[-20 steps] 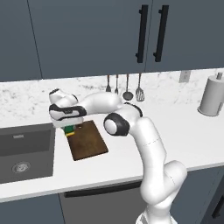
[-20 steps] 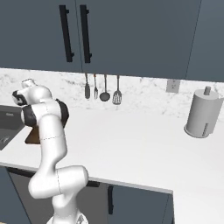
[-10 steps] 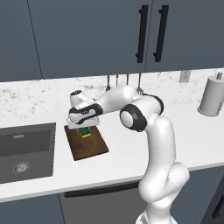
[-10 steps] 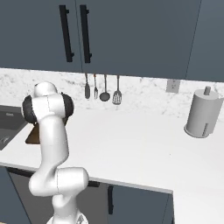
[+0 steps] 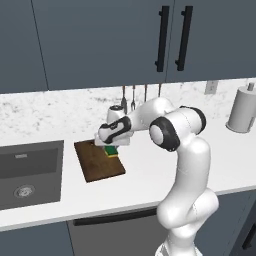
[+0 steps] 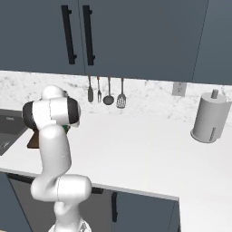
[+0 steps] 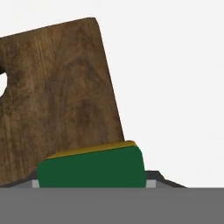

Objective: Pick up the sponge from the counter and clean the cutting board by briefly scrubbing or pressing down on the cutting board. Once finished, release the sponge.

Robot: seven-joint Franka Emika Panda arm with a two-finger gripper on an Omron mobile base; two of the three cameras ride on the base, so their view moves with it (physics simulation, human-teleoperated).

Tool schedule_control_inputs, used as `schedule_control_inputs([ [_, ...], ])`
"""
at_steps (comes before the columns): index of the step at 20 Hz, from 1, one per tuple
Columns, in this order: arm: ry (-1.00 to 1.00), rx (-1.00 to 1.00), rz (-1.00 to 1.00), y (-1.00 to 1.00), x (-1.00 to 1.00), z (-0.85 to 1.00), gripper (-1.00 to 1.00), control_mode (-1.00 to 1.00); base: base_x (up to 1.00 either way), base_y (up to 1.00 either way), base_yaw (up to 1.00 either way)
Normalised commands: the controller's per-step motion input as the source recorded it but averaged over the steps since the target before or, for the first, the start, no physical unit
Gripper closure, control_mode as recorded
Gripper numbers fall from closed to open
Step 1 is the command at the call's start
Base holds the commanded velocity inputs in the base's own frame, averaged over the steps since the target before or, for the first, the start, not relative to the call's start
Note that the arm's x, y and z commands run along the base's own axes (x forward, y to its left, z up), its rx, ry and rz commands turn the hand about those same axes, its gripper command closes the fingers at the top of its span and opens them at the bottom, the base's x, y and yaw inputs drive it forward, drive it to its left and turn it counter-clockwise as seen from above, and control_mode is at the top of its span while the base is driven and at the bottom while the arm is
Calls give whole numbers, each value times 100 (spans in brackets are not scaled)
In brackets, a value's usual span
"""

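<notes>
The dark brown cutting board [image 5: 96,164] lies on the white counter [image 5: 150,175] just right of the sink. The sponge [image 5: 113,151], green with a yellow layer, rests at the board's right edge near its far corner. My gripper [image 5: 112,147] stands straight over it, fingers down on either side. In the hand view the sponge [image 7: 92,168] fills the gap between the tips of the gripper [image 7: 92,184], which close tightly on its ends. The cutting board [image 7: 57,87] stretches away beyond it, its hole at the left edge. In the right base view my arm hides most of the board [image 6: 31,141].
The dark grey sink [image 5: 27,172] is inset left of the board. Utensils [image 6: 108,93] hang on the marbled backsplash. A paper towel roll [image 6: 208,118] stands at the far right. Dark cabinets hang above the counter.
My gripper has carried the sponge rightward across the cutting board, from its far left corner to its right edge. The arm's elbow has swung right with it.
</notes>
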Motion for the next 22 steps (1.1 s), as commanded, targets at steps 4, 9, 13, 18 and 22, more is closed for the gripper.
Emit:
schedule_control_inputs([
  [4,-1,-1,15,0,-8,0,100,-100,0,0,0],
  [9,-7,0,9,21,-50,0,100,-100,0,0,0],
  [13,-6,2,0,40,-41,0,100,-100,0,0,0],
  [18,-2,1,0,40,-14,-1,100,-100,0,0,0],
  [22,0,0,0,53,0,0,100,-100,0,0,0],
])
